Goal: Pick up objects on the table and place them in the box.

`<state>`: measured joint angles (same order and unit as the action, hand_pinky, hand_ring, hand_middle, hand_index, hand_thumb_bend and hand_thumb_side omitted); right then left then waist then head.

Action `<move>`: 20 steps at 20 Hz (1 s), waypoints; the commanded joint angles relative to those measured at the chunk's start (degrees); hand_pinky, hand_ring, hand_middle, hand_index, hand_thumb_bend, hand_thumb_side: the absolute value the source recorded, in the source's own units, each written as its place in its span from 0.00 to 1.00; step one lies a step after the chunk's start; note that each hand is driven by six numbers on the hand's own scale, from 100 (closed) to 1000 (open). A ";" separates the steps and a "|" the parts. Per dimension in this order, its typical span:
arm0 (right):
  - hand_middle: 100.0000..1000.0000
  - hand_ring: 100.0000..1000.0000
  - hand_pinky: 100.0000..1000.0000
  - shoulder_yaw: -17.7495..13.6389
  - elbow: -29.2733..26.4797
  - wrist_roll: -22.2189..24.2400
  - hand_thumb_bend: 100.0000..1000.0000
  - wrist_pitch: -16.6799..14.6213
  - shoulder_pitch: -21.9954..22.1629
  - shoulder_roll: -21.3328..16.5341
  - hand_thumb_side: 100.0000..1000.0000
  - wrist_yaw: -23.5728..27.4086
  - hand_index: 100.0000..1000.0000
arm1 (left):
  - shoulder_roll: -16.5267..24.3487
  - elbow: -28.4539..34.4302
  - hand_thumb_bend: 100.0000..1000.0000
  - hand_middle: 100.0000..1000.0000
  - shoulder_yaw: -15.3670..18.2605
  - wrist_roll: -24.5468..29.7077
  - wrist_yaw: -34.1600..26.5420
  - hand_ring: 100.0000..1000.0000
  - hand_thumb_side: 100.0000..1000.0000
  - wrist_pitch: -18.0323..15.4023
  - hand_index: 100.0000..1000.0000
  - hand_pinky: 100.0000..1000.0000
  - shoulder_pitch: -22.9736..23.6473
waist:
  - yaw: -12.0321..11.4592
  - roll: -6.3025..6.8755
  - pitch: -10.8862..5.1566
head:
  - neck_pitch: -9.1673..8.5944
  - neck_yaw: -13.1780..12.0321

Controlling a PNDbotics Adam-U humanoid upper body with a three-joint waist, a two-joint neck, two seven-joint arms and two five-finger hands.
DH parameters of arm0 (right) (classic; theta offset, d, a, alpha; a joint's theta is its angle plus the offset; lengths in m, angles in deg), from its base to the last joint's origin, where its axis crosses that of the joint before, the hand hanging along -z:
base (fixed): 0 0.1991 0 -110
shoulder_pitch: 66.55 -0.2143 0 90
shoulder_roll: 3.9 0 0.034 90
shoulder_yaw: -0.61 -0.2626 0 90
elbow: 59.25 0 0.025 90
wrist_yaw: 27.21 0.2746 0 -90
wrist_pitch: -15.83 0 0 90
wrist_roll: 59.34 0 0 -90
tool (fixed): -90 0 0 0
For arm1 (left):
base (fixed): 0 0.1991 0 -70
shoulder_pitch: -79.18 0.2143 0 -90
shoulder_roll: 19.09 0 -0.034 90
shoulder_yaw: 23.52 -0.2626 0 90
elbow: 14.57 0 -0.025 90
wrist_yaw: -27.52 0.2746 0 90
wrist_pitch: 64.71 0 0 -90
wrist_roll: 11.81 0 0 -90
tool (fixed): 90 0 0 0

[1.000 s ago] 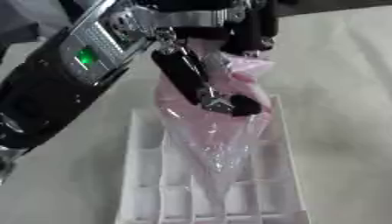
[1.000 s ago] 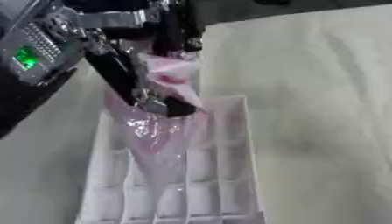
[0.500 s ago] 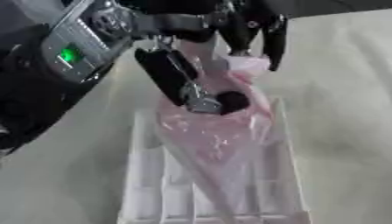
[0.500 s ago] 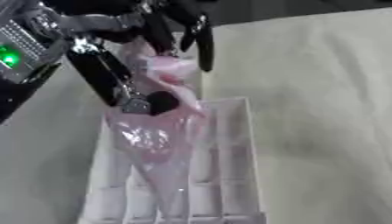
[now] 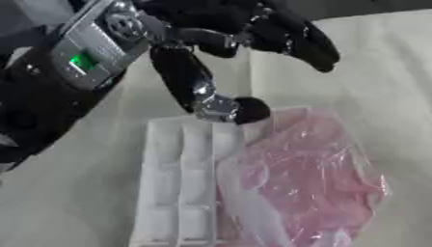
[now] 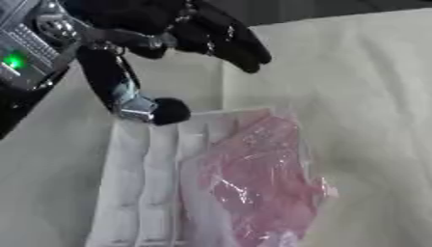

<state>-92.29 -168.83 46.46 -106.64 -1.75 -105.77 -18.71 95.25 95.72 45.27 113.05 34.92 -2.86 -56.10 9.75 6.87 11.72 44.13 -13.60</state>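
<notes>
A pink clear plastic bag (image 5: 314, 182) lies crumpled on the right part of the white divided box (image 5: 175, 179), spilling past its right wall. My left hand (image 5: 221, 20) hovers above the box's far end, open, fingers (image 5: 297, 39) spread forward and apart from the bag. Its thumb (image 5: 191, 81) points down, with the tip just over the box's far rim, close to the bag's top edge. The box's left compartments show bare. My right hand is nowhere in either view.
A cream cloth (image 5: 381, 72) covers the table all round the box. My left forearm, with a green light (image 5: 83, 61) on it, crosses the upper left and hides the table there.
The left hand has let go of the pink bag, opened its fingers and moved slightly down and aside. The bag has dropped and settled onto the box's right side.
</notes>
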 commanded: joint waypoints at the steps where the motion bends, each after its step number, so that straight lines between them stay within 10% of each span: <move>1: 0.80 0.75 0.62 -0.62 -0.66 -0.04 0.00 -0.26 -0.26 -1.24 0.88 -0.03 0.77 | 1.67 0.33 0.03 0.92 1.98 5.61 1.11 0.94 0.97 -5.87 0.99 0.84 -0.51 | -0.23 -0.63 -0.67 | -0.01 -0.24; 6: 0.80 0.75 0.62 -0.77 -0.71 -0.13 0.00 -0.34 -0.15 -1.21 0.87 -0.08 0.77 | 2.27 -0.28 0.03 0.86 6.86 -5.41 3.37 0.88 0.74 -3.70 0.94 0.75 1.53 | -0.60 -0.80 -0.51 | -0.01 -0.12; 8: 0.80 0.74 0.62 -0.93 -0.89 -0.29 0.00 -0.41 -0.03 -1.26 0.87 -0.14 0.77 | 3.38 -1.09 0.00 0.85 10.69 -14.62 4.38 0.85 0.54 -3.03 0.93 0.70 4.34 | -0.81 -0.88 -0.35 | -0.01 0.20; 9: 0.80 0.74 0.62 -1.09 -1.02 -0.43 0.00 -0.45 0.07 -1.34 0.87 -0.19 0.77 | 3.86 -1.29 0.00 0.85 13.23 -19.99 4.79 0.84 0.50 -3.43 0.94 0.71 6.41 | -1.04 -0.91 -0.20 | -0.01 0.54; 10: 0.80 0.74 0.62 -1.20 -1.18 -0.57 0.00 -0.49 0.12 -1.40 0.85 -0.25 0.77 | 4.27 -1.34 0.00 0.87 15.40 -25.02 5.29 0.85 0.67 -4.29 0.95 0.72 8.43 | -1.17 -0.93 -0.06 | -0.01 0.73; 12: 0.80 0.74 0.62 -1.34 -1.54 -0.80 0.00 -0.59 0.15 -1.45 0.87 -0.40 0.77 | 4.40 -1.10 0.00 0.86 19.47 -33.99 6.79 0.85 0.48 -7.13 0.95 0.75 12.55 | -1.51 -1.06 0.36 | -0.01 1.18; 20: 0.80 0.74 0.62 -1.18 -3.61 -1.51 0.00 -1.21 -0.13 -1.33 0.87 -0.70 0.77 | -0.39 -0.31 0.02 0.81 25.78 -52.52 0.42 0.81 0.88 -14.52 0.91 0.73 22.42 | -3.09 -2.01 2.22 | -0.01 1.24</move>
<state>-92.98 -171.11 45.21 -107.78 -1.25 -105.80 -19.22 94.57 94.46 69.61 62.63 37.49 -16.75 -33.43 6.71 5.08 14.80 44.13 -12.61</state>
